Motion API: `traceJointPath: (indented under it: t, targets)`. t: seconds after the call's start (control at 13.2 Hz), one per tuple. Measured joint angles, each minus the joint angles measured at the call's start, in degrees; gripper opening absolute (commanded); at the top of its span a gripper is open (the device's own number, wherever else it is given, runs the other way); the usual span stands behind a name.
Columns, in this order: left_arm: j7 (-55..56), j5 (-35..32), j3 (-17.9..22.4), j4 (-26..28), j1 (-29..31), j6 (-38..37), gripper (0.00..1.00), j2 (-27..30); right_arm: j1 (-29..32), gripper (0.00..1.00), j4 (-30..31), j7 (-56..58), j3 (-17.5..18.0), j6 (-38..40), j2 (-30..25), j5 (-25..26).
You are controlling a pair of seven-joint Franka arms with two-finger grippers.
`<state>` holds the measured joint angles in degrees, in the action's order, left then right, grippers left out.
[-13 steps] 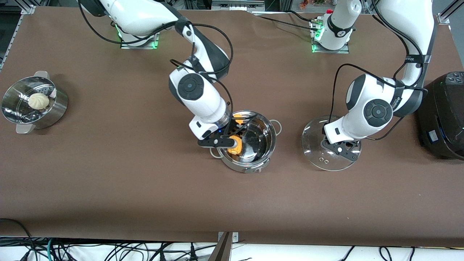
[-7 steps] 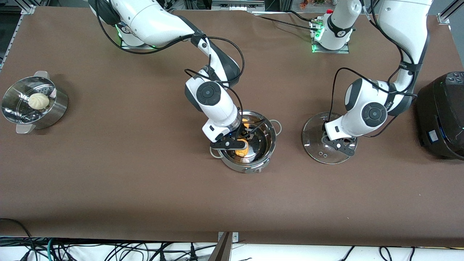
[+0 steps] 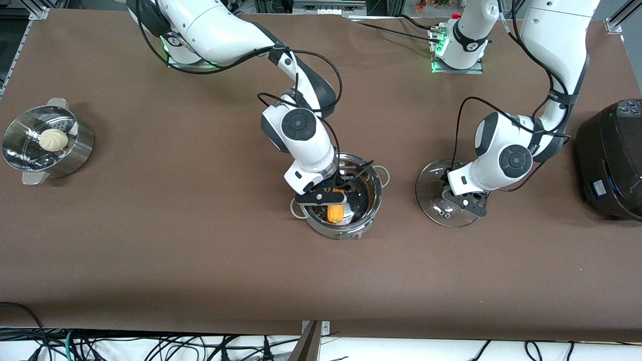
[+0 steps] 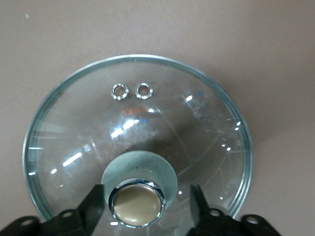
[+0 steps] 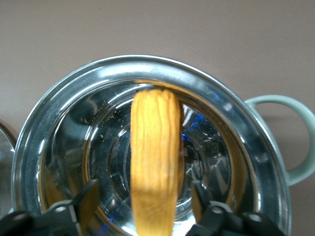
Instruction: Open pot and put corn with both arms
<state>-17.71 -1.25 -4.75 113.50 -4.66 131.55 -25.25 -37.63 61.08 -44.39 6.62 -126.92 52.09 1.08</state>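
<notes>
The shiny steel pot (image 3: 375, 186) stands lidless mid-table. The yellow-orange corn (image 3: 335, 213) lies inside it, also in the right wrist view (image 5: 154, 147), reaching toward the pot's rim (image 5: 49, 123). My right gripper (image 3: 328, 200) (image 5: 145, 196) is above the pot and open, with a gap between each finger and the corn. The glass lid (image 3: 434, 198) lies flat on the table beside the pot, toward the left arm's end. My left gripper (image 3: 464, 203) (image 4: 146, 196) is open around the lid's metallic knob (image 4: 137, 204), not touching it.
A perforated steamer basket (image 3: 15, 150) with a white bun (image 3: 53, 139) stands at the right arm's end of the table. A big black rice cooker (image 3: 609, 160) stands at the left arm's end, close to the left arm's elbow.
My right gripper has lowered over the pot with the corn, which now lies in the pot. My left gripper has lowered with the lid.
</notes>
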Motion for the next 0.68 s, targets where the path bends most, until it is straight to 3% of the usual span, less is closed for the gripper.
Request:
traceJointPath:
  t: [0.23, 0.46, 0.68]
  targets:
    - [0.2, 4.7, 0.0, -3.5, 0.1, -6.8, 1.00, 4.3, 0.0, 1.00, -1.3, 0.1, -0.8, 4.6, -0.9, 0.5]
    - [4.4, 6.1, 0.1, -12.5, 0.2, -21.7, 1.00, 9.7, 2.0, 1.00, -2.8, 6.6, -5.6, 13.6, -5.2, 0.9]
    - [10.4, 6.2, 0.1, -21.5, 0.1, -33.4, 1.00, 11.7, 13.1, 1.00, -3.3, 18.1, -6.8, 24.3, -12.8, -1.9]
